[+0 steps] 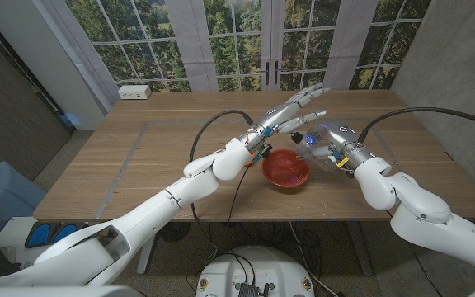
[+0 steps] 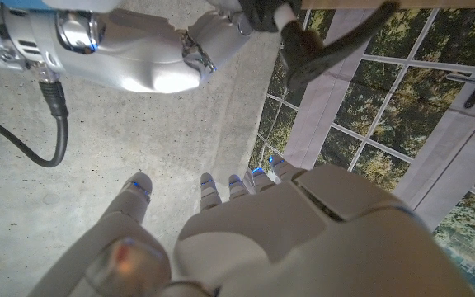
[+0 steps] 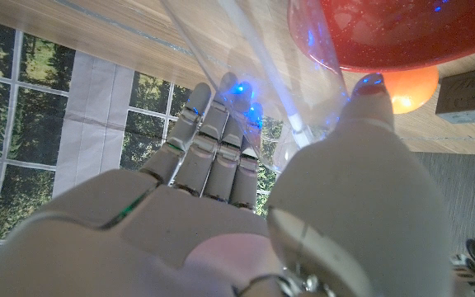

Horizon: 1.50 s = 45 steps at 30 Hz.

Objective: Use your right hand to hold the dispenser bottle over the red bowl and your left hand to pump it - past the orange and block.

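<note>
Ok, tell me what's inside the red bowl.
Nothing visible inside the shiny red bowl; its near inner wall is hidden by the rim. The left hand hovers above, the right hand holds the clear bottle beside it.

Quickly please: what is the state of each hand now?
Left hand: open, fingers apart, holding nothing.
Right hand: grips the clear plastic dispenser bottle.

Clear dispenser bottle [image 3: 254,74] tilted beside red bowl [image 1: 285,169], orange [image 3: 406,87] and block [image 3: 466,92] left of the bowl
</note>
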Each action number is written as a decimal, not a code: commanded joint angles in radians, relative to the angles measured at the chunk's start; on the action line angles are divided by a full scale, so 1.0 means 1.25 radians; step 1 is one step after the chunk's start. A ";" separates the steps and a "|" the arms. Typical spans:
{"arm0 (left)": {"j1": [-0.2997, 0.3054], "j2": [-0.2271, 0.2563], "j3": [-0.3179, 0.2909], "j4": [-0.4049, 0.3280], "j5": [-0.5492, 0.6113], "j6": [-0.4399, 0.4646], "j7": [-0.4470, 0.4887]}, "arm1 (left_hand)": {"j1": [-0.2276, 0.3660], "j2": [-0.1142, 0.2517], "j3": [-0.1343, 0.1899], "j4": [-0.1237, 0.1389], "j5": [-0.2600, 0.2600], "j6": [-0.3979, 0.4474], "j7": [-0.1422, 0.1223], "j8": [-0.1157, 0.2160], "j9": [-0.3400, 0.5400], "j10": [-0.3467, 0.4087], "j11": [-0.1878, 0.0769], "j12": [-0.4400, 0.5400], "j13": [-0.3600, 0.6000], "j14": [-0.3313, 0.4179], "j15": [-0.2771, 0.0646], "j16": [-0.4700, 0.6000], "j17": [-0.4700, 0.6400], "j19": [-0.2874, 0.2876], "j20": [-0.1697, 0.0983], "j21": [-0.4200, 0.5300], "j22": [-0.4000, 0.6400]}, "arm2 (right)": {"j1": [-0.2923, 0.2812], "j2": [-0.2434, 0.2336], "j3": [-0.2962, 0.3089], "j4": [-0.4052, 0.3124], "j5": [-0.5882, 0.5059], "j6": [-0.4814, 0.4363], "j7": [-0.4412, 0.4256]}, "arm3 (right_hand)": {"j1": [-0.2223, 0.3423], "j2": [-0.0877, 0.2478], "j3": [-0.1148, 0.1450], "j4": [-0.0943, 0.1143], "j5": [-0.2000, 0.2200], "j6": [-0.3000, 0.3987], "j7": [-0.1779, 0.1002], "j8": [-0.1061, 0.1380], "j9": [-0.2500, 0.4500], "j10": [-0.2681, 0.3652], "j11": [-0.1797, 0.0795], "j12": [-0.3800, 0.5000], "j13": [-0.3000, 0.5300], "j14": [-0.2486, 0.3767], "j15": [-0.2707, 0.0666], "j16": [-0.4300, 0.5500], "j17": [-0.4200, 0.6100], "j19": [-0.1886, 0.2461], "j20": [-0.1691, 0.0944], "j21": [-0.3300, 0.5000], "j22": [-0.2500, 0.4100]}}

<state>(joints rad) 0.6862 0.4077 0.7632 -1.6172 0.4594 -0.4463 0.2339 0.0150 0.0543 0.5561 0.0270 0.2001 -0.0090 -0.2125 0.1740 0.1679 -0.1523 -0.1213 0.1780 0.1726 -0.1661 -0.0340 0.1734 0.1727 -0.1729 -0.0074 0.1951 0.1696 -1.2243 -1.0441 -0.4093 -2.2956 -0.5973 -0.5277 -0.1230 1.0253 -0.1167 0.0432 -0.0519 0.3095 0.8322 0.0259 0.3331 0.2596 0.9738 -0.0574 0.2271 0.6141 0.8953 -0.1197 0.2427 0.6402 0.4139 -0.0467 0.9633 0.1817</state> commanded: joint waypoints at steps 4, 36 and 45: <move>0.007 0.006 -0.017 -0.003 -0.018 -0.011 0.016 | -0.001 0.009 -0.003 -0.002 0.005 -0.002 -0.002 0.004 0.001 -0.002 0.000 0.007 0.000 -0.038 -0.014 0.006 0.000 -0.041 0.005 0.001 0.004 | 0.002 -0.010 -0.015 -0.005 -0.024 -0.030 0.005 | 0.209 0.217 -0.001 0.007 0.000 0.171 -0.177 0.010 0.012 0.118 -0.115 -0.001 0.006 -0.006 -0.090 -0.004 0.000 -0.005 -0.115 0.004 0.002; -0.068 -0.072 0.058 0.153 -0.073 -0.086 -0.066 | 0.000 0.009 -0.005 -0.004 0.005 -0.003 -0.003 0.003 0.001 -0.006 0.001 0.006 0.000 -0.042 -0.017 0.004 0.000 -0.041 0.004 0.000 0.004 | -0.018 -0.024 -0.002 -0.032 -0.040 -0.022 -0.002 | 0.219 0.216 -0.013 0.018 0.014 0.173 -0.179 0.009 0.010 0.117 -0.116 -0.007 0.006 -0.006 -0.090 -0.004 -0.002 -0.010 -0.115 0.006 0.002; -0.075 -0.092 0.066 0.195 -0.082 -0.111 -0.057 | 0.000 0.010 -0.005 -0.004 0.005 -0.003 -0.002 0.003 0.001 -0.006 0.002 0.007 0.000 -0.042 -0.019 0.004 0.000 -0.041 0.003 -0.001 0.004 | -0.026 -0.026 0.011 -0.040 -0.025 -0.009 -0.002 | 0.222 0.217 -0.015 0.021 0.015 0.176 -0.176 0.009 0.009 0.119 -0.115 -0.006 0.007 -0.008 -0.090 -0.006 -0.002 -0.011 -0.115 0.007 0.002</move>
<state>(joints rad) 0.6082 0.3253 0.8260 -1.4379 0.3696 -0.5444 0.1582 0.0149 0.0542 0.5534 0.0242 0.2001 -0.0090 -0.2125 0.1740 0.1679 -0.1522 -0.1213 0.1781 0.1725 -0.1661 -0.0339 0.1781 0.1727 -0.1729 -0.0074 0.1951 0.1696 -1.2518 -1.0749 -0.4061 -2.3347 -0.6411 -0.5517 -0.1316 1.0254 -0.1168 0.0223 -0.0310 0.3223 0.8268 0.0207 0.3384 0.2692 0.9739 -0.0576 0.2184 0.6183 0.8894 -0.1177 0.2350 0.6349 0.4030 -0.0464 0.9633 0.1817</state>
